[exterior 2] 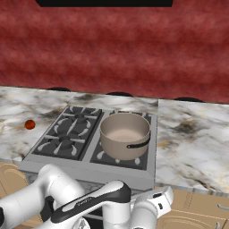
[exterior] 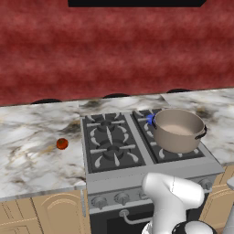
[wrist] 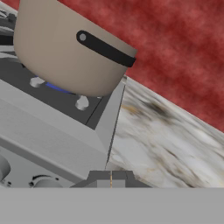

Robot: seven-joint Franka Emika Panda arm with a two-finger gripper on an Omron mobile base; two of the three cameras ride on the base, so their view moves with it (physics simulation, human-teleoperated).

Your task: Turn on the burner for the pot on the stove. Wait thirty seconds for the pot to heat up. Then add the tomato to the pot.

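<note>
The grey steel stove [exterior: 128,176] stands in the middle of the marble counter. On its right side sits the wide grey-tan pot [exterior: 178,130] [exterior 2: 125,134], pale inside and holding nothing. A small blue flame glow marks the burner [exterior: 150,119] under the pot, and the glow is also a thin blue line beneath the pot [wrist: 65,43] in the hand view. The tomato [exterior: 62,144] [exterior 2: 30,124] lies on the counter left of the stove, far from the arm. My gripper [wrist: 110,177] hangs low in front of the stove's right front corner, fingers together, holding nothing.
Round knobs [exterior: 121,198] and a bar handle [exterior: 130,218] line the stove front; two knobs [wrist: 43,181] show near my hand. Two flameless burners [exterior: 109,137] are bare. Marble counter [exterior 2: 192,138] stretches to the right, with a red wall behind.
</note>
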